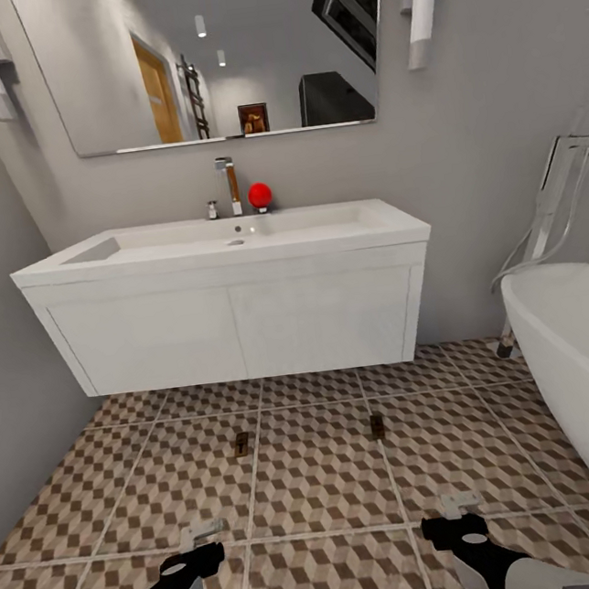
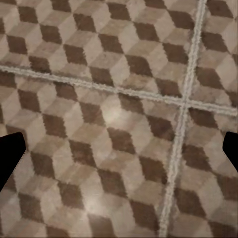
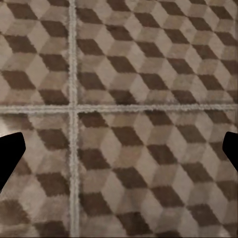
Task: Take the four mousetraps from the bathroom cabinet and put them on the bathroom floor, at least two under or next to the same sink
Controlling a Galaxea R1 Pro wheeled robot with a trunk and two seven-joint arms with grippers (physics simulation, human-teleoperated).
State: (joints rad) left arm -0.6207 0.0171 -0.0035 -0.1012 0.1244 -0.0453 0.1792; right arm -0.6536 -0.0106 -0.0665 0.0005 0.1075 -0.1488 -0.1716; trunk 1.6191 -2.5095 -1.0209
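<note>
So two mousetraps are down on the bathroom floor [image 1: 317, 476] in front of the sink unit [image 1: 233, 320]: the left trap [image 1: 242, 444], then the right trap [image 1: 377, 426], well apart. The other two aren't visible, so I'd guess roughly halfway. Left gripper [image 1: 200, 533] and right gripper [image 1: 461, 502] hang low over the tiles, fingers spread wide, holding nothing. Mirror [image 1: 210, 56] above, bathtub [image 1: 584, 360] on the right.

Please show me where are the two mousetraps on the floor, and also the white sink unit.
Left mousetrap [image 1: 242, 444], head view: middle of its small board on the tiled floor.
Right mousetrap [image 1: 377, 426], head view: middle of its board, near a grout line.
White sink unit [image 1: 234, 329], head view: its front panel, below the basin.
</note>
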